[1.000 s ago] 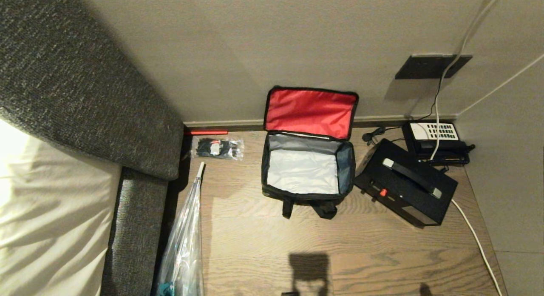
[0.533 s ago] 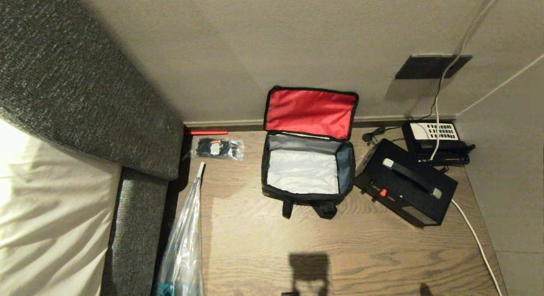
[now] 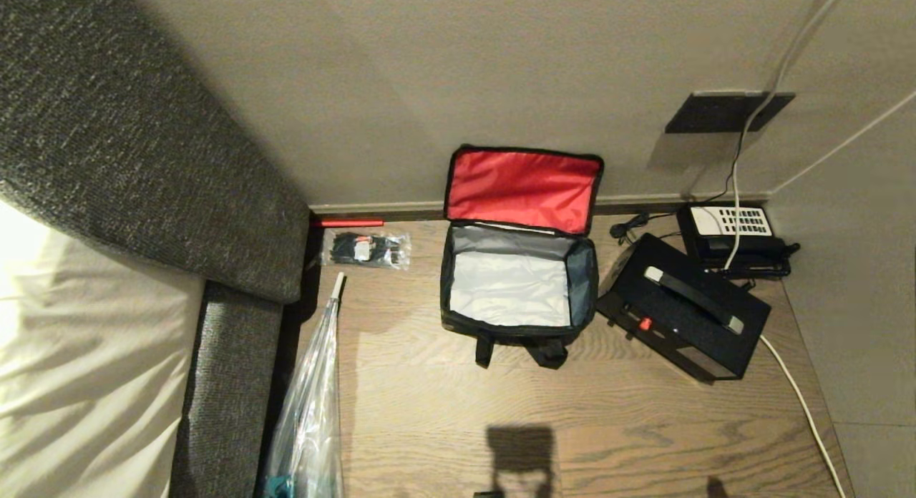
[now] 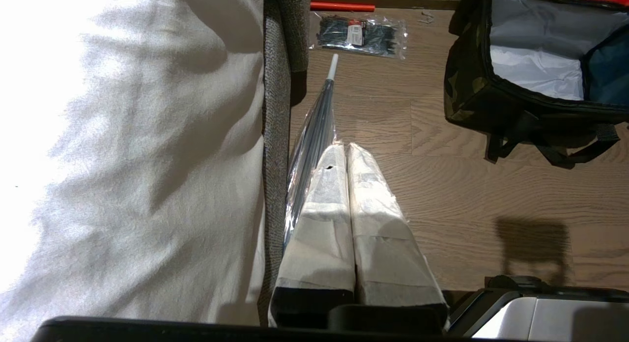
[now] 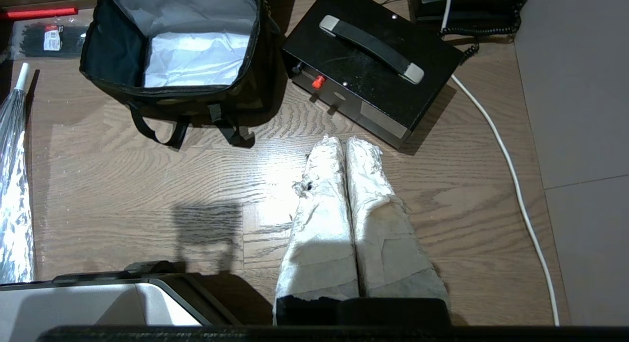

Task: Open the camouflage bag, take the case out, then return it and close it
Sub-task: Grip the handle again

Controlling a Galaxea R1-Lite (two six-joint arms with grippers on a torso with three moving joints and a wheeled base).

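The camouflage bag (image 3: 517, 287) sits on the wooden floor (image 3: 429, 405) against the wall, its red-lined lid (image 3: 522, 189) flipped up and back and its silver-grey inside empty, while the case (image 3: 683, 306) lies on the floor just beside the bag's right side, handle bar up, in front of a black telephone (image 3: 733, 233). Neither arm shows in the head view; the left hand (image 4: 347, 146) hangs above the floor near a bed edge and a clear umbrella (image 4: 307, 150) with its 2 padded fingers pressed together on nothing, and the right hand (image 5: 342, 141) hangs likewise closed and empty just short of the case.
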